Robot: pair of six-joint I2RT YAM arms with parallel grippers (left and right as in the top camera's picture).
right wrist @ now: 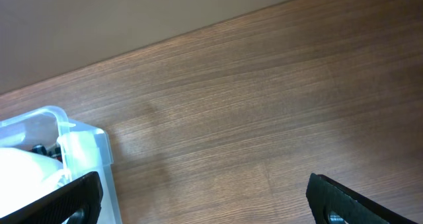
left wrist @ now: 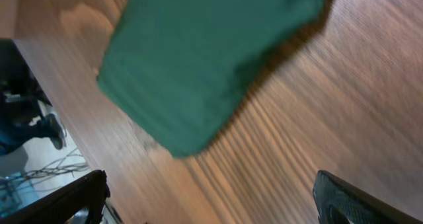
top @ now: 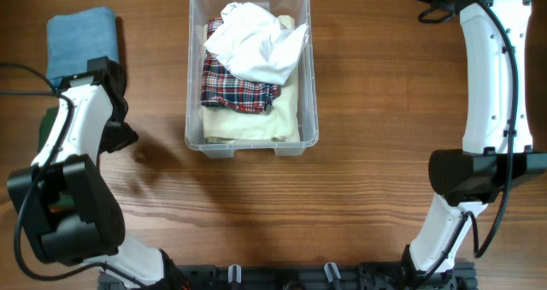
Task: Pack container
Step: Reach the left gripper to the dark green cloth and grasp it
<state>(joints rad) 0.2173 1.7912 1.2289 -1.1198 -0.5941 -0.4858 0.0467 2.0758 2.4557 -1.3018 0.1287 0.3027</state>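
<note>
The clear plastic container stands at the back middle of the table. It holds a white cloth on top of a plaid cloth and a cream cloth. In the left wrist view my left gripper is open above bare wood, just short of a folded green cloth. In the overhead view the left arm hides most of that green cloth. My right gripper is open and empty over bare wood, right of the container's corner.
A folded blue towel lies at the back left, just beyond the left arm. The right arm runs along the right side towards the back edge. The table edge is close to the green cloth.
</note>
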